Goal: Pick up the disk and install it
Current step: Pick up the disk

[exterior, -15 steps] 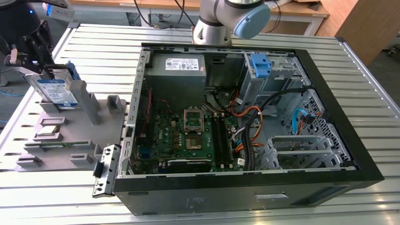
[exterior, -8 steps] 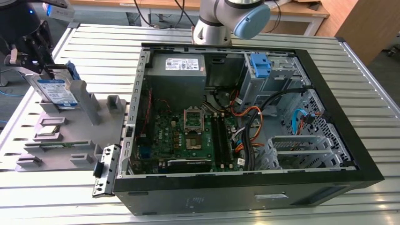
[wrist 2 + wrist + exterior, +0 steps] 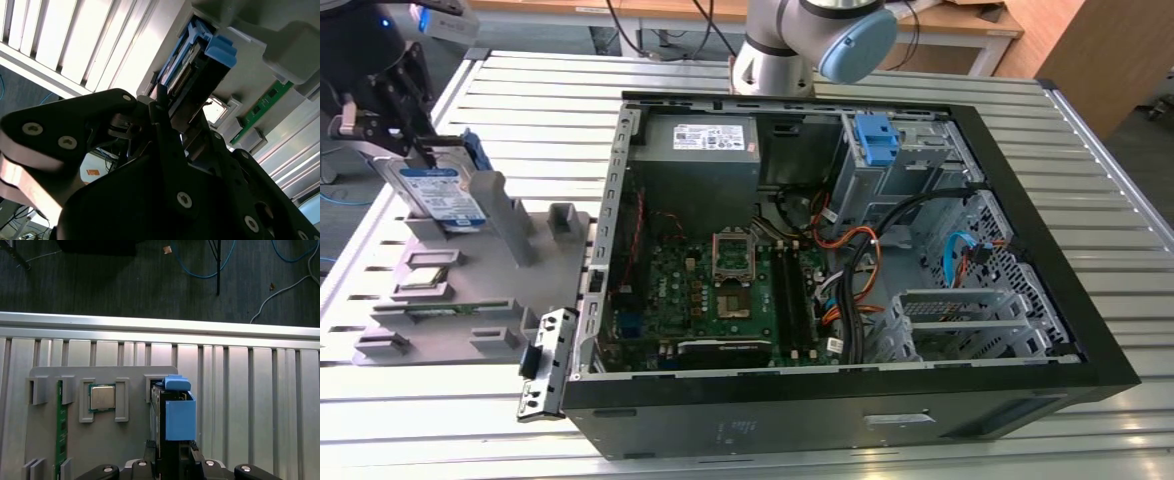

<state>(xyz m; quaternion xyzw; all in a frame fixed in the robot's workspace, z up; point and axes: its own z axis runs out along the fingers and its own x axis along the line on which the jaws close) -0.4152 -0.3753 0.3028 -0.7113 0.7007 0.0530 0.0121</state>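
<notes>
While the fingers (image 3: 162,130) clamp the disk (image 3: 438,192) by its edge, upright in the grey holder (image 3: 494,290) at the exterior view's left, a crooked pull could jam it in the slot or break the grip.

A slatted metal table (image 3: 520,90) is spanning the exterior view and reflecting bright light. A wooden bench (image 3: 587,8) is running along the upper edge, and a wooden cabinet (image 3: 1087,50) is standing at upper right. In the first wrist view, dark carpet (image 3: 100,280) is covering the floor.
</notes>
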